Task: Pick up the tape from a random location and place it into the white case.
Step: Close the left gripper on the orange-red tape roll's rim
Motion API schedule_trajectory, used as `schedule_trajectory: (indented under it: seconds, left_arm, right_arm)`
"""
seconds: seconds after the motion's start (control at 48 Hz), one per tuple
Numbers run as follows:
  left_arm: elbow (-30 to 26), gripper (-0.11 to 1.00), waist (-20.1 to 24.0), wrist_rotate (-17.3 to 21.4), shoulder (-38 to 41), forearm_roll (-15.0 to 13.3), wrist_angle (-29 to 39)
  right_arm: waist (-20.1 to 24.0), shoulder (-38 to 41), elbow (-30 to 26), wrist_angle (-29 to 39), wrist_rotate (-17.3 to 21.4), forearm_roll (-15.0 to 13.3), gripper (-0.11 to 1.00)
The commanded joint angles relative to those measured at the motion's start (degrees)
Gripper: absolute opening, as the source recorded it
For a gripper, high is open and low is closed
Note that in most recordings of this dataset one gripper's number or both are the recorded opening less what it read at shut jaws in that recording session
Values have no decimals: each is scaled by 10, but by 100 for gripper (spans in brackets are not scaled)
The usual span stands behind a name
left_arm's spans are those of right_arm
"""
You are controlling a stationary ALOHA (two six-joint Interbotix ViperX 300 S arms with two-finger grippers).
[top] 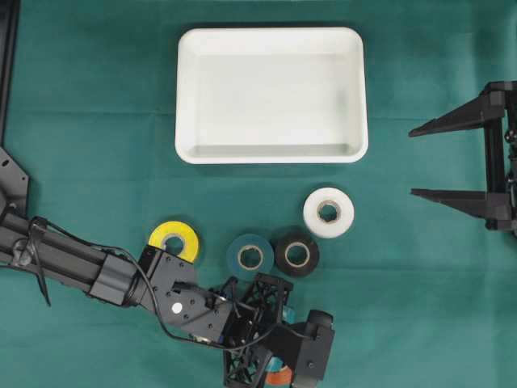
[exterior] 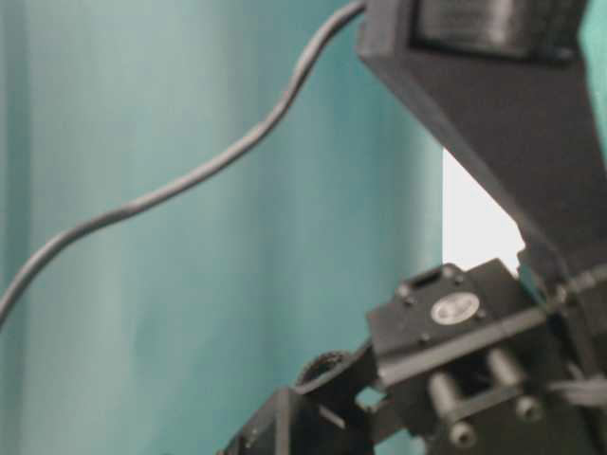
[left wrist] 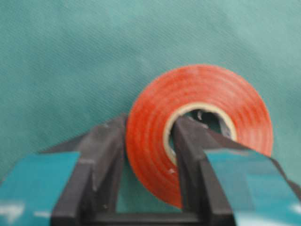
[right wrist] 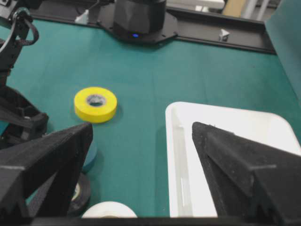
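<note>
An orange-red tape roll (left wrist: 211, 89) lies on the green cloth at the table's front edge, and only a sliver of it (top: 279, 373) shows under the arm from overhead. My left gripper (left wrist: 150, 127) is shut on its wall, one finger outside the roll and the other inside the core hole. From overhead the left gripper (top: 275, 365) sits at the bottom centre. The white case (top: 271, 95) stands empty at the back centre, and it (right wrist: 235, 117) also fills the right of the right wrist view. My right gripper (top: 414, 162) hangs open at the right, beside the case, with nothing between its fingers (right wrist: 141, 155).
Other tape rolls lie between the case and my left arm: yellow (top: 174, 240), blue (top: 250, 257), black (top: 296, 254) and white (top: 328, 212). The yellow roll (right wrist: 95, 103) also shows in the right wrist view. Arm parts and a cable (exterior: 190, 180) block part of the table-level view.
</note>
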Motion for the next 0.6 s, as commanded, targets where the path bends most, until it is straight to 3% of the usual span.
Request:
schedule_trajectory:
  seconds: [0.0,0.334,0.584]
  left_arm:
    - [-8,24,-6,-1,-24,-1,0]
    - [-14,24,-10,-4,-36,-2,14]
    - [-33,24,-15,-4,-78,-2,66]
  right_arm:
    - [-1,3,-11,-2,-1,0,91]
    - [-2,3,-11,-1,-1,-1,91]
    - [-1,3,-11,-2,-1,-1,91]
